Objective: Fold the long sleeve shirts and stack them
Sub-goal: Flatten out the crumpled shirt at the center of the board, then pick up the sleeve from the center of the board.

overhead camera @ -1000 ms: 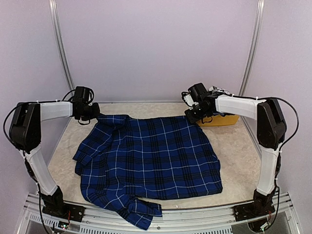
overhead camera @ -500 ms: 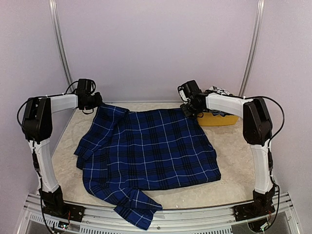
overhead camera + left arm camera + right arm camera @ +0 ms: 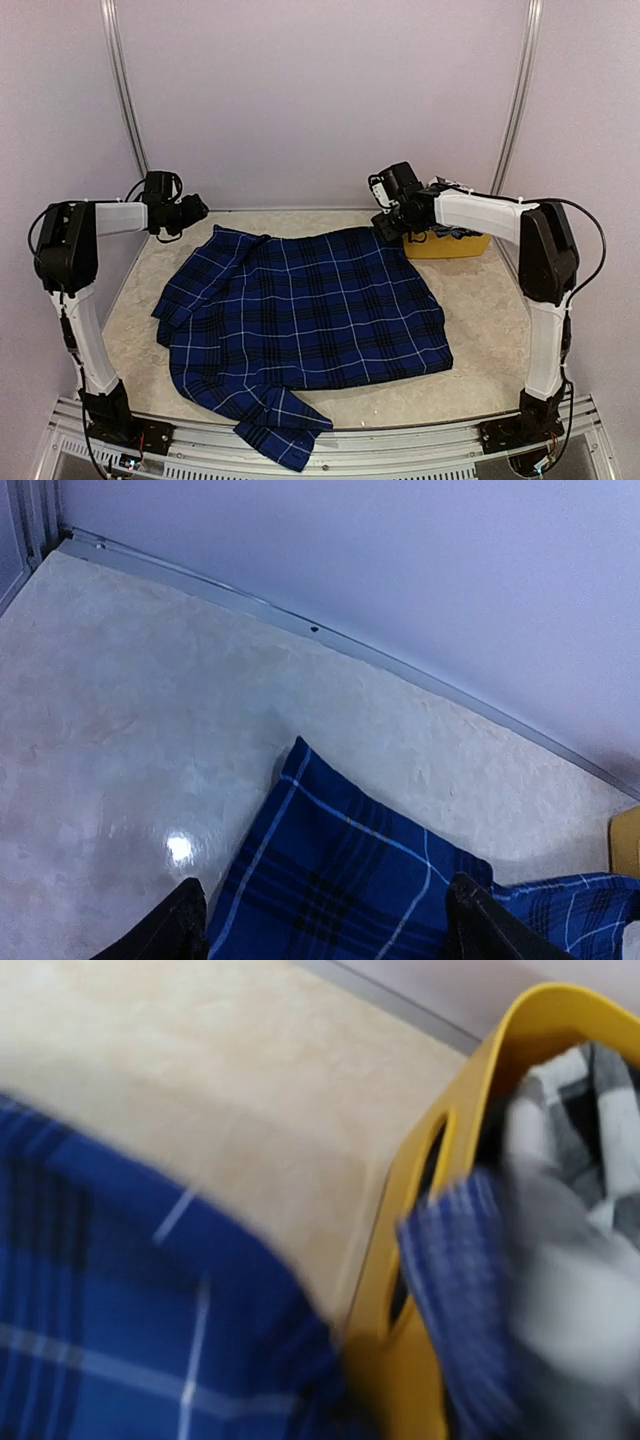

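The royal blue plaid shirt (image 3: 310,310) lies spread over the middle of the table, one sleeve (image 3: 285,440) trailing to the near edge. My left gripper (image 3: 193,212) hovers at its far left corner, open. In the left wrist view the two dark fingertips (image 3: 185,920) stand wide apart with that corner (image 3: 350,880) flat on the table between them. My right gripper (image 3: 388,222) sits at the shirt's far right corner (image 3: 120,1310), open, with the cloth lying loose; its fingers do not show in the blurred right wrist view. The black-and-white checked shirt (image 3: 580,1110) is bunched in the tub.
A yellow plastic tub (image 3: 450,246) stands at the far right, close to my right gripper; its rim (image 3: 450,1110) has a handle slot, and a fine blue checked cloth (image 3: 470,1290) hangs over it. Metal rails run along the back wall (image 3: 310,628) and near edge.
Both grippers have opened and let go of the shirt's far corners. The far edge has dropped flat on the table. The left gripper has moved a little toward the back wall.
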You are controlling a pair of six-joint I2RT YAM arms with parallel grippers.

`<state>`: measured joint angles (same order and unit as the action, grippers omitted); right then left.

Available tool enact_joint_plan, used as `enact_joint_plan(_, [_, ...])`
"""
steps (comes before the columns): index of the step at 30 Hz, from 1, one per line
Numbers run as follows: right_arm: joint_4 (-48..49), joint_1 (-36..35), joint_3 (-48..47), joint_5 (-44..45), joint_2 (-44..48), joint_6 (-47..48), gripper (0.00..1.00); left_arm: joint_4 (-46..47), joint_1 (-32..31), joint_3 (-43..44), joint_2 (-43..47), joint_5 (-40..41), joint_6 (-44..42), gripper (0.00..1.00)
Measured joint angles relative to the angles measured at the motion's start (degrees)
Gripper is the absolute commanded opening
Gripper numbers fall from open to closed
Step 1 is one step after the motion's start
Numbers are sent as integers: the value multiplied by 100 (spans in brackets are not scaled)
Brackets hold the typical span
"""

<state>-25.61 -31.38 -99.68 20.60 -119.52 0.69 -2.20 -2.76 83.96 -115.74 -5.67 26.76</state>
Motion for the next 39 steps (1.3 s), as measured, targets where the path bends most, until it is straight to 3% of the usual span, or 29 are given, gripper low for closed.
enact_joint_plan(8, [365, -686, 2031, -595, 1657, -348, 66, 498, -208, -2590, 2625, -286, 205, 88])
enact_joint_plan(16, [717, -907, 3438, -1460, 2387, -817, 66, 356, -868, -4319, 4437, 625, 457, 91])
enact_joint_plan(23, [1014, -962, 3779, -1864, 2577, -1008, 66, -483, -881, -5012, 4784, 1687, 728, 95])
enact_joint_plan(29, [1200, -984, 3978, -2131, 2579, -1091, 66, -715, -885, -5016, 4358, 1982, 870, 91])
enact_joint_plan(39, [1410, -986, 4188, -2341, 2579, -1106, 66, -767, -885, -5176, 3735, 2122, 981, 71])
